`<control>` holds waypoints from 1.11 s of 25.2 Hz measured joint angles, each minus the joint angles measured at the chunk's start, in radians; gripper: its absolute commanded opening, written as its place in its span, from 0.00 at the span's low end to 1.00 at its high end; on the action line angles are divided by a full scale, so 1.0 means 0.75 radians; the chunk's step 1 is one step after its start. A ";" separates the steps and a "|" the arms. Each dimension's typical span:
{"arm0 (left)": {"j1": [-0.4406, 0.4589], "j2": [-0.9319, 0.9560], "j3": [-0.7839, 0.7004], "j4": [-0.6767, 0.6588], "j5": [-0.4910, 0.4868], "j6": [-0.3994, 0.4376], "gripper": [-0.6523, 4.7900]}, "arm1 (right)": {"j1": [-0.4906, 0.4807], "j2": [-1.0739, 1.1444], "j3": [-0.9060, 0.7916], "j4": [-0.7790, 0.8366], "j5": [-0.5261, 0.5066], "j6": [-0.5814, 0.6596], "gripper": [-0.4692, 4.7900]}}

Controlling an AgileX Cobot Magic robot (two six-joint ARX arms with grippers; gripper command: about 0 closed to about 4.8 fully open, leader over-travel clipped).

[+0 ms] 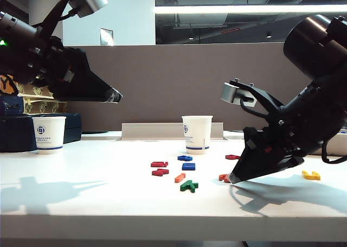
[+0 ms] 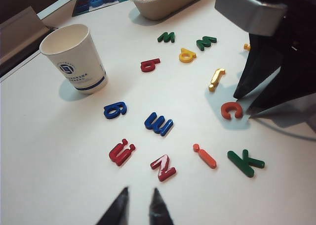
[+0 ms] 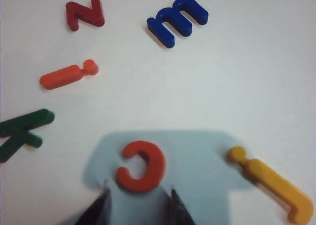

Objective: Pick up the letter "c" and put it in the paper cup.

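The orange-red letter "c" [image 3: 143,166] lies flat on the white table, in my right gripper's shadow. My right gripper [image 3: 139,195] is open and points down at the table, its two fingertips just short of the letter and set to either side of it, with nothing held. In the exterior view that gripper [image 1: 232,177] is low at the right with the letter "c" [image 1: 223,177] at its tip. The paper cup [image 1: 197,134] stands upright behind the letters. My left gripper [image 2: 140,193] hangs high at the left, a narrow gap between its fingers, empty. It looks down on the paper cup [image 2: 74,57] and the letter "c" [image 2: 231,110].
Around the c lie a yellow j [image 3: 271,183], an orange-red i [image 3: 66,75], a green k [image 3: 22,131], a blue m [image 3: 175,18] and a red z [image 3: 85,12]. A second cup [image 1: 49,134] stands far left. A beige tray [image 2: 168,7] holds more letters.
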 measured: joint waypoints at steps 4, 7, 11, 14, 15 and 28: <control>0.000 0.000 0.000 0.000 0.001 0.000 0.22 | 0.000 0.023 0.001 0.039 -0.002 0.001 0.38; 0.000 0.000 0.000 -0.001 0.000 0.000 0.22 | 0.000 0.029 0.002 0.048 -0.002 0.004 0.38; 0.000 0.000 0.000 0.000 0.000 0.000 0.22 | -0.001 0.029 0.002 0.048 -0.008 0.004 0.38; 0.000 0.000 0.000 0.000 0.000 0.000 0.22 | 0.005 0.030 0.002 0.047 -0.036 0.004 0.38; 0.000 0.000 0.000 0.000 0.000 0.000 0.22 | 0.010 0.030 0.002 0.047 -0.036 0.004 0.38; 0.000 0.000 0.000 -0.001 0.000 0.000 0.22 | 0.028 0.039 0.014 0.056 -0.004 0.004 0.38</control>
